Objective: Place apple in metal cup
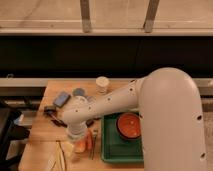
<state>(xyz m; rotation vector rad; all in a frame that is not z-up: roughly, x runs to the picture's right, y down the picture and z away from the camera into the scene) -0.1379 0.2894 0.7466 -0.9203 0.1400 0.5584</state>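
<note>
On the left side of the wooden table lies a small dark object, with a blue-grey block just behind it. Right of the block, near the table's back edge, the metal cup stands upright. Well in front of it, near the front edge, the hand points down with its fingers spread wide, directly over the apple; whether they touch the fruit cannot be told. A carrot lies beside the apple. Farther back stands a white cup. At the right, a green tray holds a red bowl, partly under the white arm.
</note>
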